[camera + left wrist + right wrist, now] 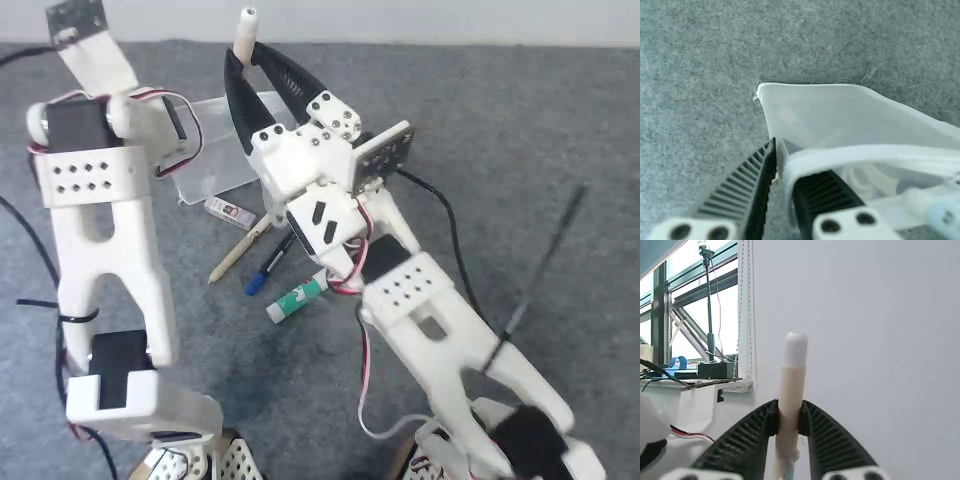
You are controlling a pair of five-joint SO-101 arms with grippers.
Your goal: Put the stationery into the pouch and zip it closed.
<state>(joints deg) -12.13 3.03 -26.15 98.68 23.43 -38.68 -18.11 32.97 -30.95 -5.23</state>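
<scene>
Left gripper (782,167): I see its jaws clenched on the rim of the clear pouch (850,120), one ribbed finger on each side of the edge.
Clear pouch: it lies on the grey surface (700,75), farther from the arm bases than the loose stationery, with the left arm's wrist over its left side in the high view.
Right gripper (788,422): it grasps a beige pen (790,380), with both jaws pinched on the barrel.
Beige pen: it stands upright with its white cap on top, held aloft and well clear of the surface. From above it appears past the pouch's far edge.
Eraser (228,211): a small block in a sleeve, just beside the pouch's near edge.
Pencil (238,250): bare wood, lying slantwise next to the eraser.
Blue pen (270,264): it has a dark barrel and lies alongside the pencil, with its upper end under the right arm.
Glue stick (298,296): green and white, lying on its side, the item closest to the arm bases.
</scene>
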